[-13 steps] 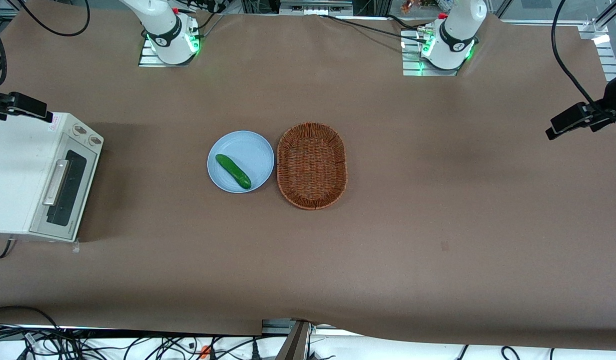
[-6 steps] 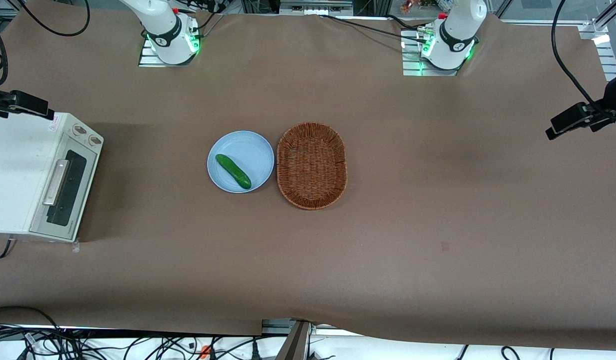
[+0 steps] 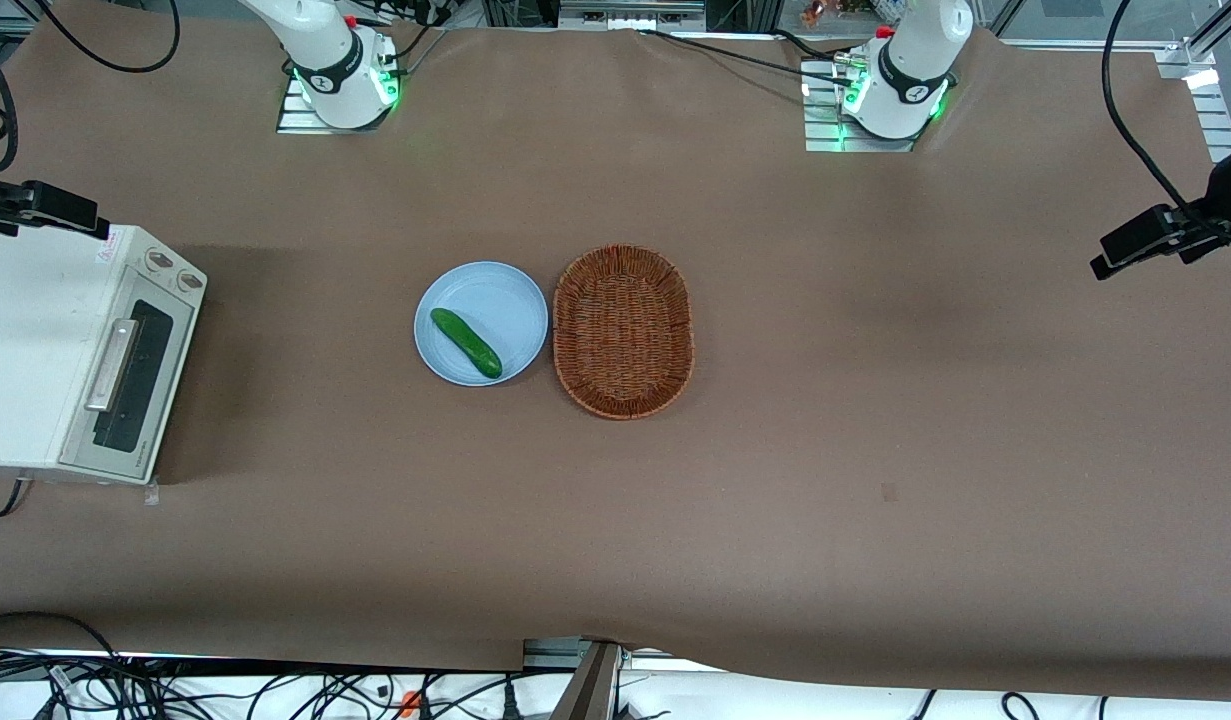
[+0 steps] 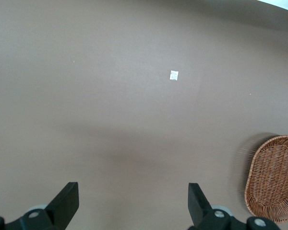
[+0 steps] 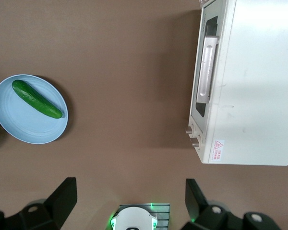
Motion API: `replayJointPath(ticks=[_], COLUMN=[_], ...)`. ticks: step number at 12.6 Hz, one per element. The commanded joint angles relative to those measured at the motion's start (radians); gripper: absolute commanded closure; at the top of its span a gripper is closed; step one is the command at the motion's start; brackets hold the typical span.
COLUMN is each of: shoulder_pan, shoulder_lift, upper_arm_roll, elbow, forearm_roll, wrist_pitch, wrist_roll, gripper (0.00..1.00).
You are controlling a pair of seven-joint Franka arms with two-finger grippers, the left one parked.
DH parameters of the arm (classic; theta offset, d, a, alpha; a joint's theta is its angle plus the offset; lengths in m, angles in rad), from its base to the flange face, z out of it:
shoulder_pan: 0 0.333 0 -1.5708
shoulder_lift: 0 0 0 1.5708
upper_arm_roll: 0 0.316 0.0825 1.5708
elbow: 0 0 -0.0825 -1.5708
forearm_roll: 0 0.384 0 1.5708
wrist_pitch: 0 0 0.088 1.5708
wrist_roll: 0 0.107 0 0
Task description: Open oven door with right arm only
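The toaster oven (image 3: 70,350) stands at the working arm's end of the table; its oven door (image 5: 205,72) is closed; the gripper (image 5: 129,199) hangs high above the table beside the oven, fingers (image 5: 62,196) spread wide, holding nothing

right arm (image 3: 320,45): base section visible, upper links out of front view | gripper (image 5: 129,199): raised high, pointing straight down | fingers (image 5: 62,196): spread wide apart, nothing between them, touching nothing
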Motion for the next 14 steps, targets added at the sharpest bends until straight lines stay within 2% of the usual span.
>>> replayJointPath(ticks=[1,14], shoulder_pan=[-0.004,0.002], shoulder_lift=[0.004,0.053], upper_arm_roll=[0.001,0.007], elbow=[-0.02,-0.034], forearm_roll=[0.01,0.015], wrist_pitch=[-0.007,-0.018], wrist_roll=[-0.021,-0.022], gripper=[0.0,0.0])
